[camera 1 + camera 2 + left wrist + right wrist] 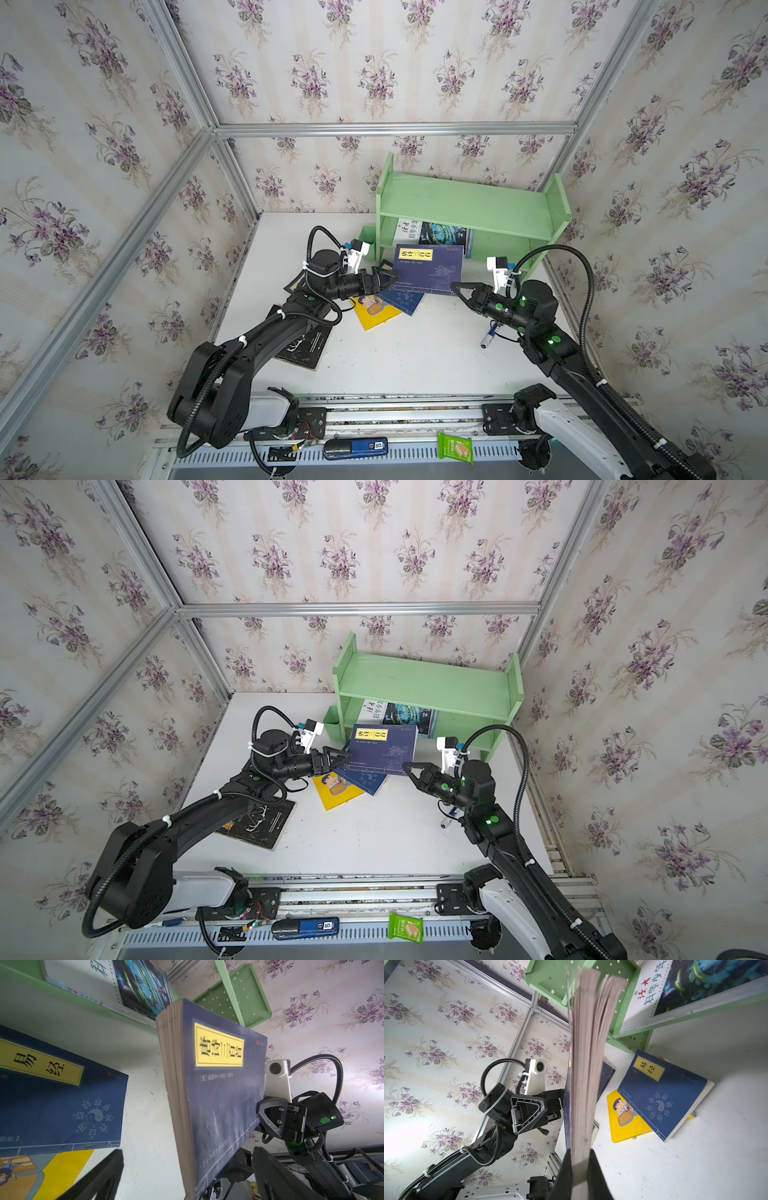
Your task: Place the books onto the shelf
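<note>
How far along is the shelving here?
Done: the white-and-blue magazine sits in the pale green shelf, lower tier. In hand: the right hand is shut on a navy book with a yellow label; the open left hand straddles its opposite edge. Left: a second navy book, a yellow cartoon book and a black book, on the table.

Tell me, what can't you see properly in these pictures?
- Black book: left arm covers much of it in both top views.
- Marker pen: partly behind the right arm in the top right view.
- Magazine: upper tier of the shelf and held navy book hide its edges in both top views.
- Yellow book: second navy book lies over part of it, right wrist view.
</note>
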